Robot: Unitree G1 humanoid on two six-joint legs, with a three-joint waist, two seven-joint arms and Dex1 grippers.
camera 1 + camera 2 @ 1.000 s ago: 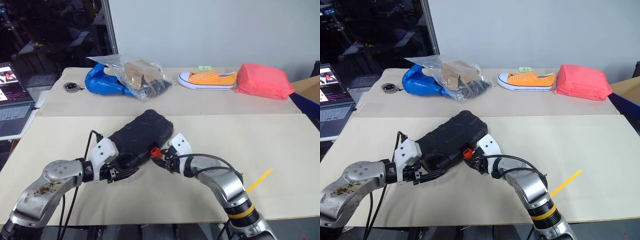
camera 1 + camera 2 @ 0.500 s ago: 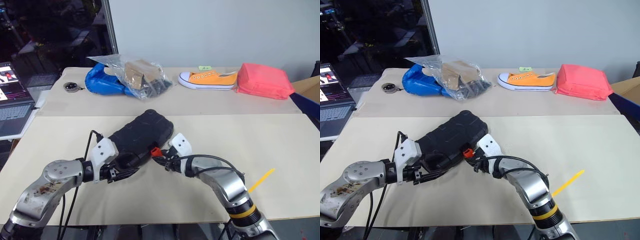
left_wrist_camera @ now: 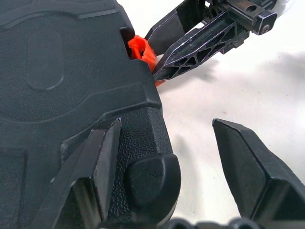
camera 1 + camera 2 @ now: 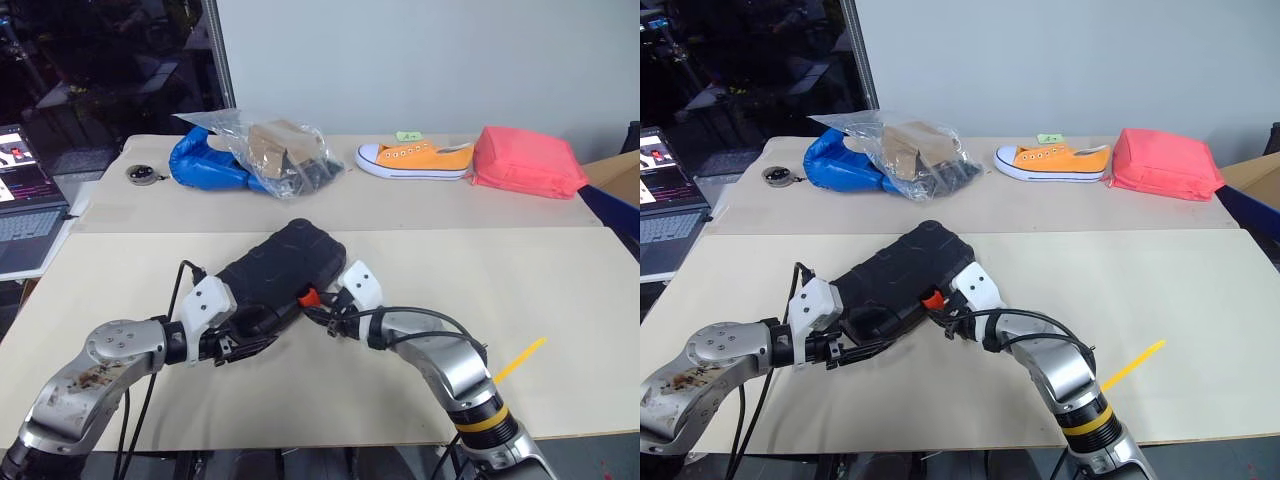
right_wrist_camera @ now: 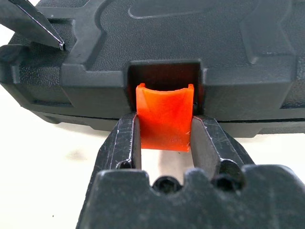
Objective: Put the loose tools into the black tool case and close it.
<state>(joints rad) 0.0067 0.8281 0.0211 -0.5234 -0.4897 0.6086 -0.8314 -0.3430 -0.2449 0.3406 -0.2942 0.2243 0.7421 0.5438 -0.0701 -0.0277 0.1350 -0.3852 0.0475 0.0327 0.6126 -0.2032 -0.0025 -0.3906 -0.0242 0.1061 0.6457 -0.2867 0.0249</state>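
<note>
Here the right pincer [image 5: 166, 143] grips the orange latch [image 5: 165, 116]; left pincer [image 3: 171, 162] gapes

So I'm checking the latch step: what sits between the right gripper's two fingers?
The orange latch of the black tool case sits between the right gripper's fingers, seen in the right wrist view.

Closed black tool case [image 4: 282, 274] on table [image 4: 560, 290], both end effectors at its near edge, orange sneaker [image 4: 415, 159] behind
</note>
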